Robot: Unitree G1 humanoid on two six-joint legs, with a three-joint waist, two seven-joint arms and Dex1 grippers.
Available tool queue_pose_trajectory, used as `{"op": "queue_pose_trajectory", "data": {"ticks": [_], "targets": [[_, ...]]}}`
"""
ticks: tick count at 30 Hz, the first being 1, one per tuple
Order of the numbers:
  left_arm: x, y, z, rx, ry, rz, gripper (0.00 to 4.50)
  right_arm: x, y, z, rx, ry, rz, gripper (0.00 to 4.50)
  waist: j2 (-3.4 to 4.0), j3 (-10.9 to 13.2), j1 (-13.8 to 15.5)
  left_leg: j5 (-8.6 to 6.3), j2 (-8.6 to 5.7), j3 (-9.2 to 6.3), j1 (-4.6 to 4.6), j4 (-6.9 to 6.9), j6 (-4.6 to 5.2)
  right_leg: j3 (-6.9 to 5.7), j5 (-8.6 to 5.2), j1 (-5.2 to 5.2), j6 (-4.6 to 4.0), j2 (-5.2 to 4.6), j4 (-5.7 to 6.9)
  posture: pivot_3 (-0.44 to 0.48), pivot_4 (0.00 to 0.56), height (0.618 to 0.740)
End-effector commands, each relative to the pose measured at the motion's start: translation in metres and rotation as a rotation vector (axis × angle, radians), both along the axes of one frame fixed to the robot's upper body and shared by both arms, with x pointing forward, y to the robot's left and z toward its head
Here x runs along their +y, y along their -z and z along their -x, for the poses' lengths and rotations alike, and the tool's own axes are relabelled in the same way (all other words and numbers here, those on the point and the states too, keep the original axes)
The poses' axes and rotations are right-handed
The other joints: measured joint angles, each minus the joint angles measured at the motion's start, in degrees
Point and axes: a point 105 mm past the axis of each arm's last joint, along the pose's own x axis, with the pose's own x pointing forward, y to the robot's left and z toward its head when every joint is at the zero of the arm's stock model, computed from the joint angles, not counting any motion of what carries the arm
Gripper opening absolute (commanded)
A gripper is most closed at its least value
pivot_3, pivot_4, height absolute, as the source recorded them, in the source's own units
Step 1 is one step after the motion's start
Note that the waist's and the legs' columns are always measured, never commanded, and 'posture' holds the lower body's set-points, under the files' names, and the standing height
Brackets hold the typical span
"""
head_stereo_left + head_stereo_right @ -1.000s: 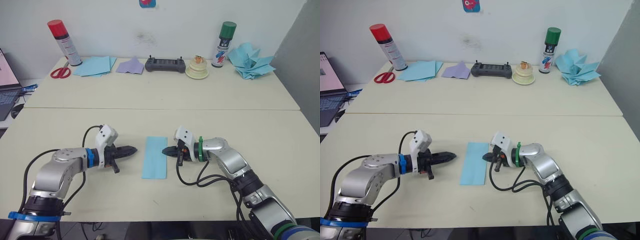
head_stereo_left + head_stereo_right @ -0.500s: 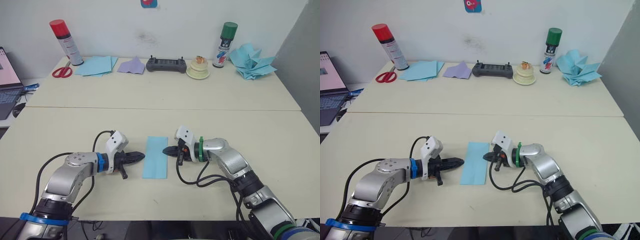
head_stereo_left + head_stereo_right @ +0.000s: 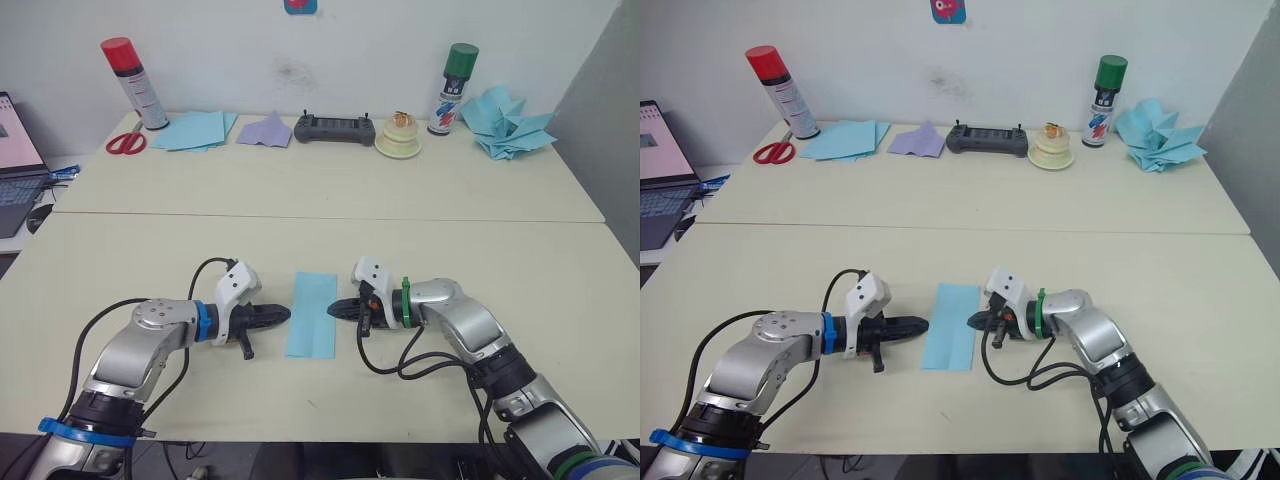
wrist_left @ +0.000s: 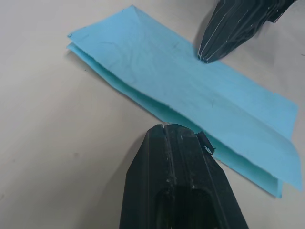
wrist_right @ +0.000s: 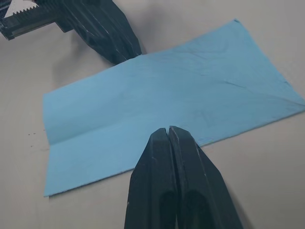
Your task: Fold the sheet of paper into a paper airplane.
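The sheet of paper (image 3: pixel 311 313) lies flat on the near table, folded lengthwise into a narrow light-blue strip with its layered open edges toward my left gripper. My left gripper (image 3: pixel 287 313) is shut, its tip at the strip's left long edge (image 4: pixel 143 102). From the opposite side my right gripper (image 3: pixel 331 308) is also shut, its tip resting on the strip's right long edge (image 5: pixel 157 119). Both grippers point at each other across the strip, with nothing held between their fingers.
Along the back table stand a red-capped spray can (image 3: pixel 133 84), red scissors (image 3: pixel 124 143), a flat pile of blue sheets (image 3: pixel 191 130), a pale purple paper piece (image 3: pixel 264 130), a black controller (image 3: pixel 335 128), a tape roll (image 3: pixel 399 138), a green-capped can (image 3: pixel 452 89) and a heap of blue paper shapes (image 3: pixel 513 122). A laptop (image 3: pixel 15 150) is at far left.
My left gripper has slid right until its tip reached the strip's left edge. The right gripper stayed at the right edge. The paper has not moved.
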Motion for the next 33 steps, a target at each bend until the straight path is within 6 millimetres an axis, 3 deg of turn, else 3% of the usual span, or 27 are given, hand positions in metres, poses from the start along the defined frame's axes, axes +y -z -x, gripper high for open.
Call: {"op": "queue_pose_trajectory", "data": {"ticks": [1,14,19,22,27,33], "targets": [[-0.008,-0.012,0.0,-0.032,0.038,0.011,0.0,0.003,0.001,0.004,-0.023,-0.019,0.011,0.05,0.0,0.0,0.0,0.0,0.0,-0.01,0.0,0.0,0.0,-0.01,0.0,0.0,0.0,0.0,0.0,0.0,0.15,0.74],[-0.026,-0.03,-0.008,-0.062,0.051,0.113,0.0,-0.003,0.007,-0.002,-0.027,-0.003,0.038,0.05,-0.01,0.0,0.0,0.0,0.0,-0.08,0.0,0.0,0.0,-0.04,0.01,0.01,-0.02,0.03,0.01,0.0,0.15,0.74],[-0.035,-0.029,-0.011,-0.083,0.063,0.107,0.0,-0.01,-0.009,-0.004,0.008,0.014,-0.004,0.05,-0.01,0.0,0.2,0.0,-0.01,-0.11,0.0,0.03,0.0,-0.08,0.02,0.05,-0.03,0.02,0.02,0.0,0.15,0.74],[-0.041,-0.03,-0.013,-0.095,0.071,0.117,0.0,-0.016,-0.023,-0.004,0.024,0.021,-0.028,0.64,-0.02,0.0,0.4,0.0,-0.04,-0.12,-0.01,0.06,0.0,-0.08,0.02,0.07,-0.03,0.01,0.01,0.0,0.15,0.74],[-0.044,-0.028,-0.017,-0.111,0.074,0.107,0.0,-0.023,-0.052,-0.004,0.098,0.062,-0.11,2.4,-0.01,0.0,0.3,0.0,-0.01,-0.16,-0.02,0.05,0.0,-0.1,0.03,0.06,-0.03,0.04,0.02,0.0,0.15,0.74],[-0.048,-0.031,-0.019,-0.122,0.091,0.113,0.0,-0.024,-0.076,0.002,0.392,0.133,-0.272,2.4,-0.01,0.0,0.2,0.0,-0.01,-0.38,-0.03,0.03,0.01,-0.11,0.03,0.05,-0.05,0.13,0.03,0.0,0.15,0.74]]}}
